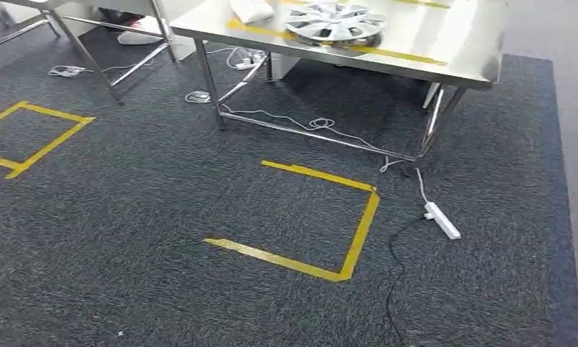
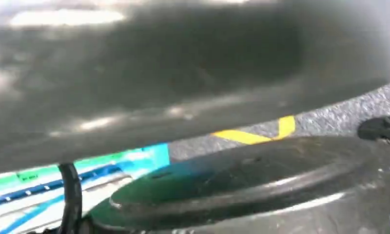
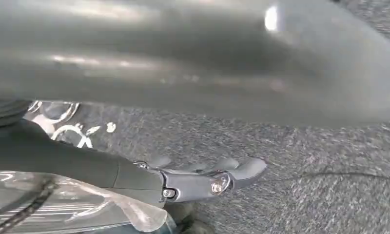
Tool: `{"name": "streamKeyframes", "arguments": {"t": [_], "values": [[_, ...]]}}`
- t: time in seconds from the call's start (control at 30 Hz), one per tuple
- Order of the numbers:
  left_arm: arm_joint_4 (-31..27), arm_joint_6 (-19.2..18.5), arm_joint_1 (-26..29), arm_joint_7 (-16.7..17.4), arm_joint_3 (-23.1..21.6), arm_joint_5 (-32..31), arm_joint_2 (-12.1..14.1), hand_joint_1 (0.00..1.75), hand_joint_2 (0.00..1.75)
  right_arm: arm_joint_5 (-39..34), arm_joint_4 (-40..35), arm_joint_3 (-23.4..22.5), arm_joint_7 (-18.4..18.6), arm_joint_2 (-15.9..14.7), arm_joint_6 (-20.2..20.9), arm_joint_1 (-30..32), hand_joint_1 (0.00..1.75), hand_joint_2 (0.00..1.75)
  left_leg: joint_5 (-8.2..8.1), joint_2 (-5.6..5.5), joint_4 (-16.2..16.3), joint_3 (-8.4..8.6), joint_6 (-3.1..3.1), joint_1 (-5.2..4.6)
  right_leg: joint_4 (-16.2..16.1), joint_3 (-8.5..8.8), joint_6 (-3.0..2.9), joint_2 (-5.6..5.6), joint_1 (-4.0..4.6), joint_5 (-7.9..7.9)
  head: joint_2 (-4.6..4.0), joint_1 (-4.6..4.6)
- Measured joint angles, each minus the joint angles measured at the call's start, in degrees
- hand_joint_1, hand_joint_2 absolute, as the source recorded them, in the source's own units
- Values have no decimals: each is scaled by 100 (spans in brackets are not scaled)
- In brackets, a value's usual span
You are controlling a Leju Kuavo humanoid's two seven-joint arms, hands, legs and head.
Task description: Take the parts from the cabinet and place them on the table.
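Observation:
A silver wheel cover point(image 1: 334, 22) lies on the steel table point(image 1: 452, 54) at the far side of the carpet, with a white bundle point(image 1: 251, 10) beside it on the left. My right hand point(image 3: 203, 178) hangs over the grey carpet, its fingers stretched out straight and nothing between them. In the left wrist view a blurred, rounded grey shape point(image 2: 261, 185) lies close to the camera. I cannot make out the left hand's fingers there. The cabinet is out of sight.
A yellow tape square point(image 1: 347, 242) marks the carpet in front of the table, and another point(image 1: 40, 141) lies at the left. A white power strip point(image 1: 442, 220) and loose cables trail by the table's right legs. A second steel frame point(image 1: 105, 61) stands at the back left.

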Motion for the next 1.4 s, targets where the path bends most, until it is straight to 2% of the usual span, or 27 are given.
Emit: {"name": "streamKeyframes", "arguments": {"t": [0.07,0.13,0.17,0.2,0.3,0.33,0.4,0.43,0.5,0.53,0.57,0.63,0.67,0.7,0.83,0.9,0.93,1.0,1.03,1.07,1.13,1.17,1.2,1.23,1.33,1.37,1.4], "values": [[0,2,15,0,0,4,0,0,0,0,0,-2,0,0,0,18,0,0,12,-178,2,10,-10,-9,-322,90,-24,17,1,364,0,0],[0,2,15,0,0,7,-4,0,0,0,0,0,-2,0,0,1,0,0,25,-344,5,21,-33,-9,-1409,565,-67,183,-3,956,0,0],[0,0,10,0,0,7,-9,0,0,0,0,0,0,-2,0,-3,0,0,36,-398,6,13,-58,-5,-1654,687,-104,481,-15,901,0,-11],[0,0,-12,0,0,9,-9,0,0,0,2,0,-2,0,0,3,0,0,43,-466,42,-23,-89,-17,-1763,694,-109,531,-21,906,0,-15],[0,0,27,0,0,13,-13,0,0,2,2,0,2,0,-2,-18,0,0,114,-643,-30,-58,-212,28,-1764,776,-199,338,21,940,0,-2],[0,2,30,0,0,13,0,0,0,2,2,0,0,11,0,-22,0,0,104,-672,2,-68,-231,20,-1851,805,-261,229,-64,1007,0,-15],[0,7,20,0,0,13,-11,0,0,4,2,-2,-11,4,-2,-19,0,0,-242,-128,443,-278,-290,-1,-1879,824,-293,84,-44,1021,0,-88],[0,7,16,0,0,15,-7,0,0,2,2,-2,-9,4,-2,-7,0,0,-466,7,871,-472,-322,14,-1876,821,-297,-4,-37,1017,0,-83],[0,9,13,0,0,13,-7,0,0,2,2,-2,-7,4,-2,7,0,0,-766,94,1673,-832,-371,53,-1873,819,-299,-199,-29,996,0,-85],[0,9,20,0,0,13,-4,0,0,2,2,-2,-7,4,0,10,0,0,-704,105,1697,-831,-388,74,-1873,824,-292,-287,-30,989,0,-83],[0,9,25,0,0,13,-2,0,0,2,2,-2,-7,4,0,6,0,0,-519,123,1460,-701,-397,91,-1873,833,-281,-364,-32,976,0,-87],[0,9,33,0,0,15,4,0,0,2,2,-2,-7,7,0,-9,0,0,-45,265,475,-171,-388,98,-1873,881,-242,-493,-43,947,0,-85],[0,11,29,0,0,15,4,0,0,2,2,-2,-7,7,0,-11,0,0,22,565,19,61,-379,79,-1873,915,-206,-551,-32,919,0,-85],[0,9,10,0,0,15,-2,0,0,4,2,-2,-9,4,-2,-9,0,0,-27,615,-22,84,-318,28,-1860,855,-159,-606,16,887,0,-94],[0,13,24,0,2,20,0,0,0,2,-4,-2,-11,4,0,-53,0,0,-5,327,-59,78,-152,15,-1913,1034,-27,-817,-10,853,0,-94],[0,28,22,-7,2,39,0,0,0,9,-9,-2,-11,4,2,-52,0,0,28,214,-86,87,-89,49,-1548,842,6,-262,-37,558,0,-38],[0,39,12,-15,2,57,-4,0,0,9,-9,0,-13,7,18,-48,0,0,32,144,-86,69,-69,47,-1055,601,7,-100,-38,315,0,-28],[0,63,7,-39,7,66,-11,0,0,22,-2,0,-13,4,22,-13,0,0,36,-15,-84,53,-39,16,-133,116,-16,-8,-29,0,0,-28],[0,74,16,-52,13,72,-11,0,0,37,-2,0,-15,4,24,4,0,0,38,-114,-83,58,-36,1,44,-16,-36,2,-14,32,0,-31],[0,98,23,-52,22,85,-9,0,0,46,-2,-2,-22,4,26,13,0,0,38,-206,-82,67,-36,-12,-106,5,-73,14,3,236,0,-33],[0,120,24,-55,53,120,-15,0,0,70,-2,-2,-33,-2,44,5,0,0,38,-373,-81,96,-36,-35,-1047,374,-163,132,35,840,0,-33],[0,127,18,-57,59,127,-24,0,0,74,-2,0,-35,-7,48,3,0,0,38,-442,-81,103,-36,-35,-1544,583,-221,362,48,1083,0,-33],[2,136,6,-61,66,144,-42,0,0,85,-2,0,-35,-26,63,3,0,0,39,-498,-63,82,-54,-55,-1721,654,-272,641,28,1013,0,-53],[2,138,-13,-68,77,173,-35,0,0,96,0,0,-35,-28,66,10,0,0,49,-578,-49,49,-76,-30,-1829,683,-239,591,25,1010,0,-46],[4,153,27,-68,122,203,-50,0,0,140,-2,0,-15,-35,74,-3,0,0,120,-802,-91,-24,-212,3,-1872,765,-282,396,44,1063,0,-43],[4,157,29,-68,140,225,-44,0,0,162,-2,-2,-13,-39,74,-2,0,0,64,-681,-30,-14,-205,1,-1964,818,-295,279,-3,1108,0,-44],[4,164,28,-68,151,236,-46,0,0,168,-2,-2,-11,-42,74,9,0,0,-100,-313,170,-109,-240,-29,-2010,855,-318,209,6,1112,0,-81]]}}
